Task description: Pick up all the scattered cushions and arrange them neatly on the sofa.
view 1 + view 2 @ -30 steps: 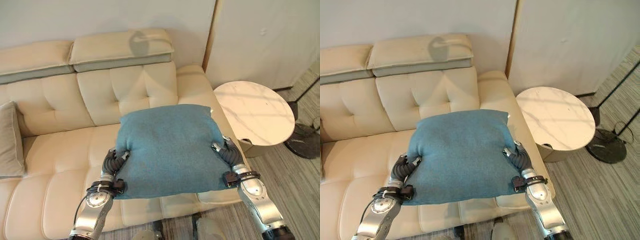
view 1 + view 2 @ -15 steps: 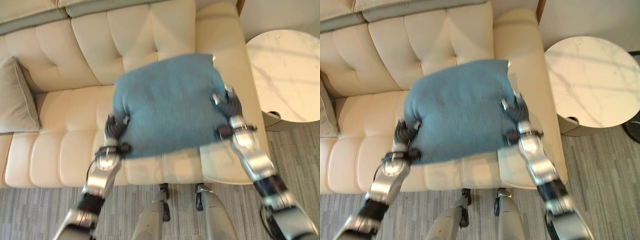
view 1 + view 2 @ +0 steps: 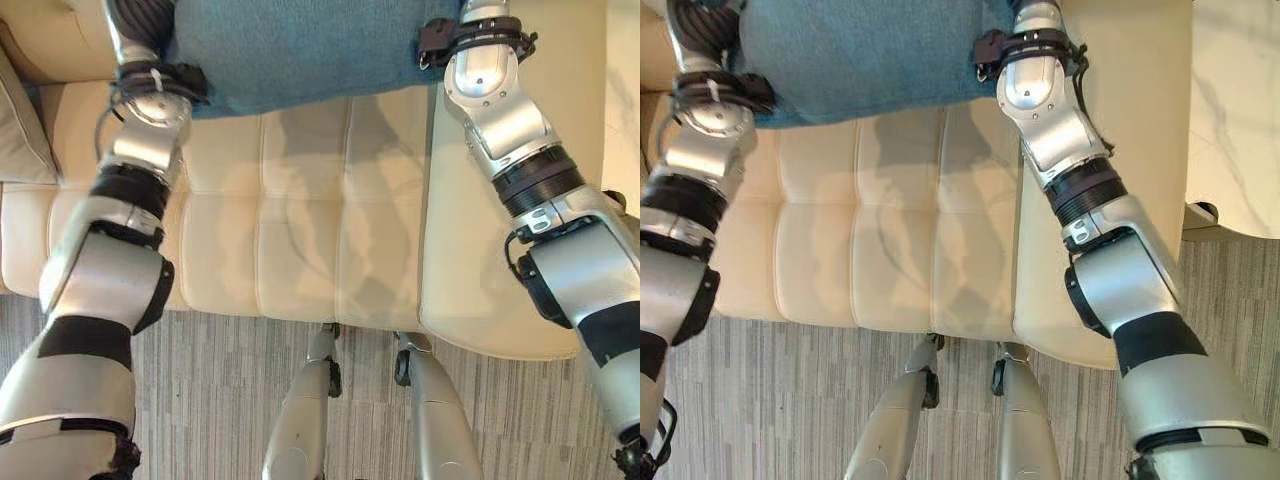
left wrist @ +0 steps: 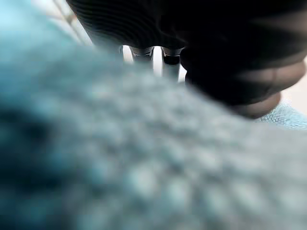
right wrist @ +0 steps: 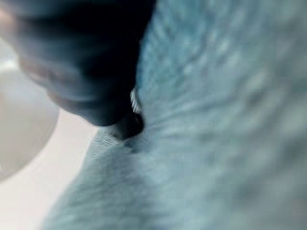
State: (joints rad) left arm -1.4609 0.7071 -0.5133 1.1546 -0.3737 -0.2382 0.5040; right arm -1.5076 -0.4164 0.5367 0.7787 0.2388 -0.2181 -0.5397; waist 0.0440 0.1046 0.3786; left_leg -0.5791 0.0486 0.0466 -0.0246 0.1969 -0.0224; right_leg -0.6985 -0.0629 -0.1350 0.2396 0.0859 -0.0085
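Placing step: teal cushion [image 3: 300,45] between both arms over sofa [image 3: 300,240] seat; left hand [image 4: 230,57], right hand [image 5: 81,52] against cushion, grip can't tell. Next: lower, let go, square vs backrest.

No readable text, labels, numbers or signs anywhere in these views
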